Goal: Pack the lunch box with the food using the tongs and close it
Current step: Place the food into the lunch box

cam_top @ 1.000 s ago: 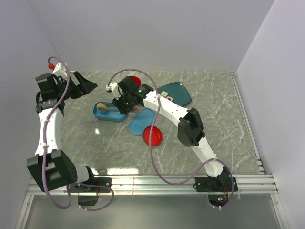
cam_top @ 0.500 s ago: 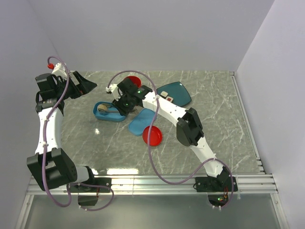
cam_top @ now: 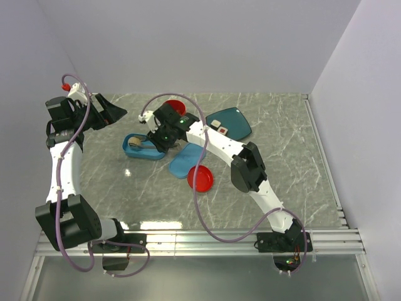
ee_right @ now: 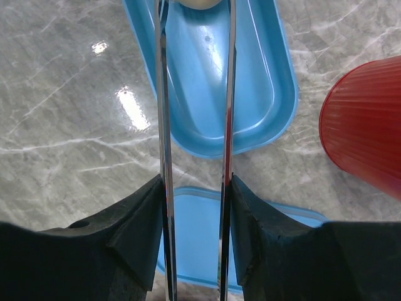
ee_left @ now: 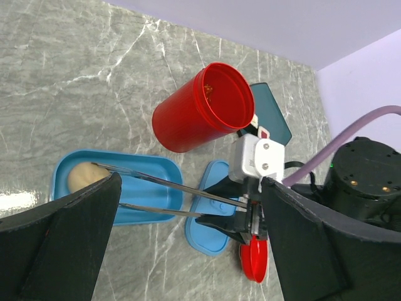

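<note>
Packing barely begun, judging by the lunch box [cam_top: 133, 150]. Grips the tongs [ee_right: 162, 125] in the right gripper [ee_right: 195, 185], tips either side of a beige ball [ee_left: 84, 177] inside the open box; nothing else visible in there. Left to do: moving the two sushi pieces from the teal plate [cam_top: 237, 120], then fitting the lid [cam_top: 183, 162], lying just beside the box. Left gripper [cam_top: 114, 111] spread wide, empty, raised aside. No readable writing or brand anywhere.
</note>
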`<state>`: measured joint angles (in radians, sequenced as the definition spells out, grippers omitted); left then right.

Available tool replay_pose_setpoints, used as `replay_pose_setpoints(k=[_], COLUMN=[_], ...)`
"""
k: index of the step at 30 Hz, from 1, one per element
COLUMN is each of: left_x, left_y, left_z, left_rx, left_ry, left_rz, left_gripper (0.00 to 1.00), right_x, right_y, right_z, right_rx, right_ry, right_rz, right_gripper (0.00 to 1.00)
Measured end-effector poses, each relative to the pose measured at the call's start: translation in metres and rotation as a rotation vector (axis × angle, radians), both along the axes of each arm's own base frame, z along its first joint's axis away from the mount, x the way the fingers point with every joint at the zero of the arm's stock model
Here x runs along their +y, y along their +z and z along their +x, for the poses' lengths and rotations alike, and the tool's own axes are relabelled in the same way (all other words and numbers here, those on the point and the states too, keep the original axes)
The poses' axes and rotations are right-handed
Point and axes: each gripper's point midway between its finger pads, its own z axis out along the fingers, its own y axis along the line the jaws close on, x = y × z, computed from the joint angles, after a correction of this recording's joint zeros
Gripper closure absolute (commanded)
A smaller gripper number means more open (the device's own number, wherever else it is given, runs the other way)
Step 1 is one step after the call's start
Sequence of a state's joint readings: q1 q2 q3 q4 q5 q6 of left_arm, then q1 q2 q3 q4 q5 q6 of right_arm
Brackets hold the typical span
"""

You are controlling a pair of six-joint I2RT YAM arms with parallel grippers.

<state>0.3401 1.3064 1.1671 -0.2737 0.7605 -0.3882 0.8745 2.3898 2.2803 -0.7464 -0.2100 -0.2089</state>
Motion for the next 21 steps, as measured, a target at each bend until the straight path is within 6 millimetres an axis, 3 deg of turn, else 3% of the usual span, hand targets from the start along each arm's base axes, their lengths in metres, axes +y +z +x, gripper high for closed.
replay_pose_setpoints(k=[9, 21], left_x=[0.001, 0.002], left_y=[0.0, 0.0], left_z=[0.0, 0.0], left_rx=[0.0, 0.001], left_ry=[0.002, 0.003], left_rz=[-0.002, -0.002], left_gripper=[0.01, 0.01], right_x=[0.0, 0.003], right_y=[-0.017, -0.017], right_z=[0.002, 0.005], right_rx=[0.011, -0.001], right_ry=[-0.005, -0.011], right_rz=[-0.023, -0.014], right_gripper=[0.48, 0.42])
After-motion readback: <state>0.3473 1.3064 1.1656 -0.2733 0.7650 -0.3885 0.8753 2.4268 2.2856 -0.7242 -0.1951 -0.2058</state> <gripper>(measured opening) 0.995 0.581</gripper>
